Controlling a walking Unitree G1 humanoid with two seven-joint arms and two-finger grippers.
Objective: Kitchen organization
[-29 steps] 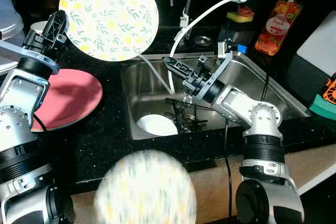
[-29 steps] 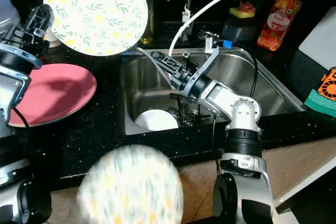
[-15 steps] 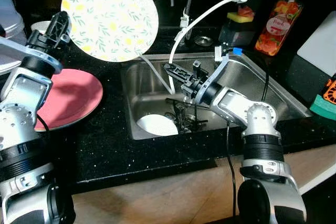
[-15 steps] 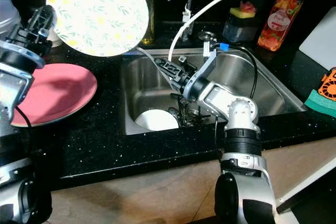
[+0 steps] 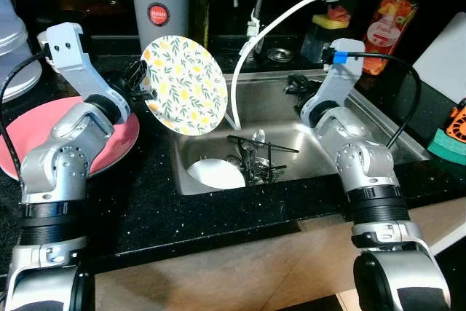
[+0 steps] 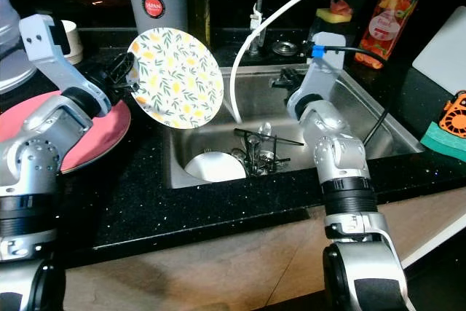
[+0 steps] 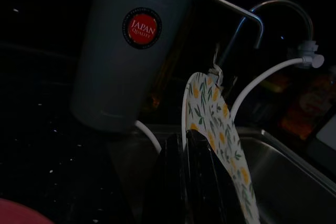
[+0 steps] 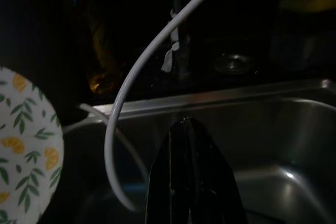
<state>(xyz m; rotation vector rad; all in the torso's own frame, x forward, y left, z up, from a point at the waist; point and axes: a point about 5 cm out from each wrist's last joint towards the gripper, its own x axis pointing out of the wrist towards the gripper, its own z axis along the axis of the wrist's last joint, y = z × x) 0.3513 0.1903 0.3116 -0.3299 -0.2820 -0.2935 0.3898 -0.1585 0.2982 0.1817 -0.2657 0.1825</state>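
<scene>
Looking at it from the counter side, biggest first
counter: black speckled worktop (image 5: 145, 202) wraps round the sink (image 5: 378, 125), steel basin set in the middle
red plate: red plate (image 5: 116, 140) flat on the counter at the robot's left, partly under the left forearm
floral plate: floral plate (image 5: 184, 85) held on edge, near upright, over the sink's left rim, pattern facing the camera
thermos: grey thermos (image 5: 159, 1) with a red sticker stands behind the floral plate at the back of the counter
hose: white hose (image 5: 280, 23) arcs from the tap down into the basin
bowl: white bowl (image 5: 215, 174) on the basin floor, front left
utensils: dark tangle of utensils (image 5: 256, 158) just beside the bowl, individual pieces too small to sort
soap: soap bottle (image 5: 386, 20) at the back right, well apart from the action
left gripper: left gripper (image 5: 138, 81) pinches the floral plate's left edge; in the wrist view the black fingers (image 7: 197, 182) sit narrow with the rim between them
right gripper: right gripper (image 5: 297, 87) raised over the basin's back edge, holding nothing; fingers (image 8: 189, 177) look pressed together in its wrist view
step: my read is the floral plate is mid-transfer, carried between sink and counter, not set down yet
next move: likely bring the right gripper across to grip the floral plate's right edge, so both grippers hold it upright over the sink
</scene>
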